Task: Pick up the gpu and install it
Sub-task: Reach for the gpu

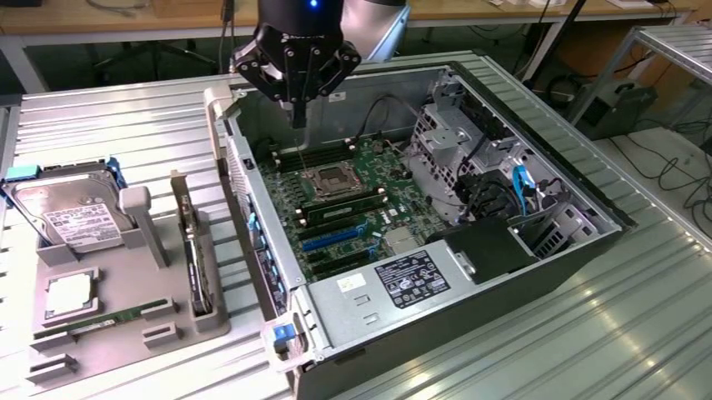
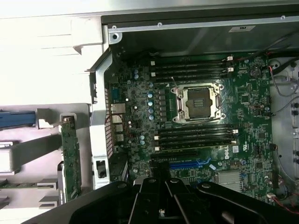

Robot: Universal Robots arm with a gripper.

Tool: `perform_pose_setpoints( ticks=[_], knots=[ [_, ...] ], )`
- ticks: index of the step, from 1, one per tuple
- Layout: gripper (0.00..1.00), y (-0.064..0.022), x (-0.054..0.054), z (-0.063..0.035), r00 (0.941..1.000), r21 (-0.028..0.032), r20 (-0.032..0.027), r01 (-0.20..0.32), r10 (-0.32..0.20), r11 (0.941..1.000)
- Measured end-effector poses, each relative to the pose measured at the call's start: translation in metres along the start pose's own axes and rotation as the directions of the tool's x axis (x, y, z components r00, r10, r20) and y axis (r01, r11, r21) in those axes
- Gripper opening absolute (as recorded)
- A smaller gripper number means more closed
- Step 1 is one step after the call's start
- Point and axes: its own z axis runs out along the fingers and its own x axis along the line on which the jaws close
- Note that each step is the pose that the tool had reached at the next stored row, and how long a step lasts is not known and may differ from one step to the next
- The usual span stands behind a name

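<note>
Hand [image 1: 298, 117] is hovering clenched, empty, upper centre; gpu [image 1: 200, 267], standing edgewise lower left, is probably light, stiff, fragile: grip board edges.

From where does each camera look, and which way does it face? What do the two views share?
Exterior view: off the arm and raised, looking down at the open computer case and the gray parts holder; the gripper, shut, hangs over the case.
Wrist view: on the wrist, looking down onto the motherboard; the gripper's dark body shows in front.
Shared: the CPU socket and the gpu standing on edge in the holder.
</note>
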Motion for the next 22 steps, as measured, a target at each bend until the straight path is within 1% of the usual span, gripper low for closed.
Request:
perform_pose_setpoints(
  ticks=[22],
  knots=[
    [0.11,-0.0007,0.0090,-0.0002,1.0000,0.0000,0.0000,0.000,0.000,1.0000]
  ],
)
